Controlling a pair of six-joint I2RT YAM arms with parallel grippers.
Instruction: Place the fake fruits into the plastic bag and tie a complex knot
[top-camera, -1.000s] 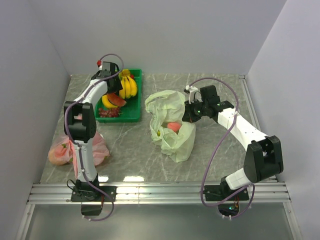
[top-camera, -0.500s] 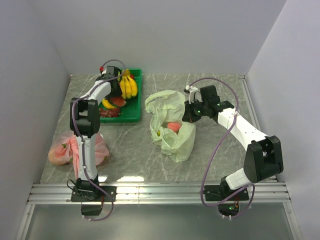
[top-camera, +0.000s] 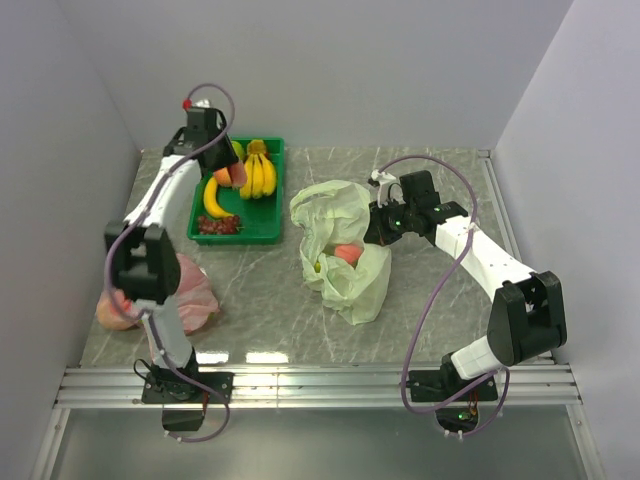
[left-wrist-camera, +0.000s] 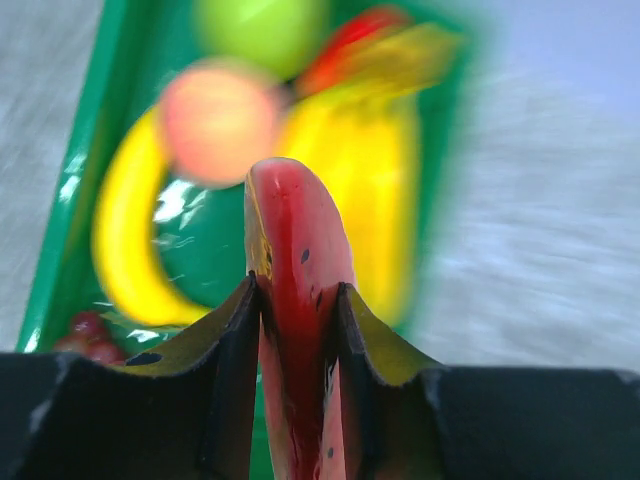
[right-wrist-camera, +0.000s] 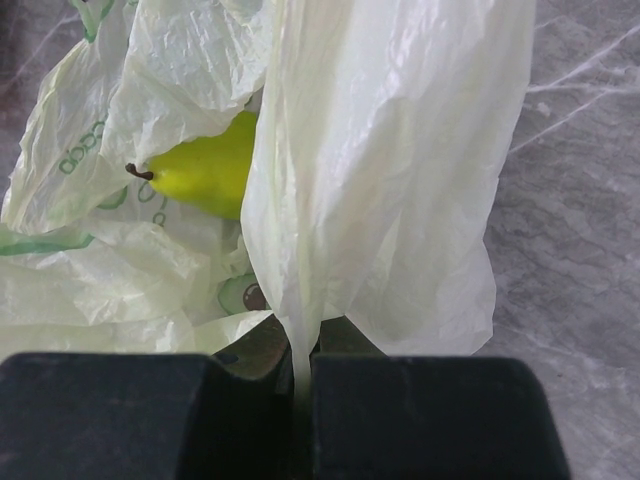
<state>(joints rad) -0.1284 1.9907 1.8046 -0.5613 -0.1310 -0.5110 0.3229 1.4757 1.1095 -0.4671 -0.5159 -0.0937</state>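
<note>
My left gripper (top-camera: 228, 173) is shut on the red watermelon slice (left-wrist-camera: 295, 250) and holds it above the green tray (top-camera: 272, 232). The tray holds yellow bananas (top-camera: 258, 172), a single banana (top-camera: 211, 203) and dark red grapes (top-camera: 218, 225). In the left wrist view a peach (left-wrist-camera: 218, 120), a green apple (left-wrist-camera: 262, 30) and bananas (left-wrist-camera: 128, 250) lie blurred below. My right gripper (top-camera: 373, 226) is shut on an edge of the pale green plastic bag (top-camera: 345, 275). The bag holds an orange-pink peach (top-camera: 347, 253) and a green fruit (right-wrist-camera: 205, 172).
A pink plastic bag (top-camera: 190, 292) with fruit inside lies at the front left beside the left arm's base. White walls close in the table on three sides. A metal rail (top-camera: 320, 385) runs along the near edge.
My left gripper has lifted the watermelon slice up out of the tray, and the left arm has swung up and to the left. The right arm and the bag have not moved.
</note>
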